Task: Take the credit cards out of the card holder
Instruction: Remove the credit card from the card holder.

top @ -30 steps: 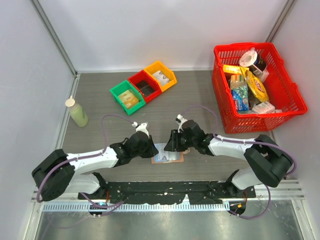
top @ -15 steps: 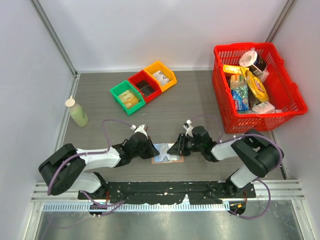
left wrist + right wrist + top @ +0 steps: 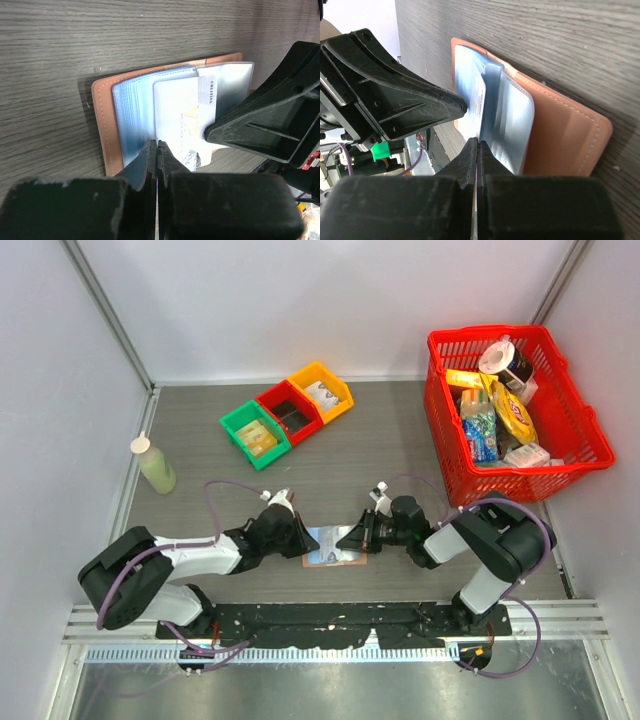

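The card holder [image 3: 338, 554] lies open on the table between my two grippers, tan cover [image 3: 102, 115] down and pale blue-grey sleeves [image 3: 135, 117] fanned up. A whitish credit card [image 3: 182, 117] printed "VIP" lies on the sleeves, its corner poking past the holder's near edge. My left gripper [image 3: 308, 540] [image 3: 157, 145] is shut, its tips pinching a sleeve edge beside the card's left side. Coming from the opposite side, my right gripper [image 3: 351, 538] [image 3: 477, 143] is shut on the thin edge of that card [image 3: 476, 107], next to the sleeves [image 3: 512, 125].
Green [image 3: 255, 435], red [image 3: 290, 412] and yellow [image 3: 322, 392] bins sit at the back centre. A red basket [image 3: 575, 455] full of groceries stands at the right. A pale green bottle [image 3: 155, 465] stands at the left. The black base rail [image 3: 320, 625] runs just in front of the holder.
My right jaws have closed from well open to shut, and that wrist has dropped low against the holder's right side. The left jaws closed the last bit. The holder stayed put.
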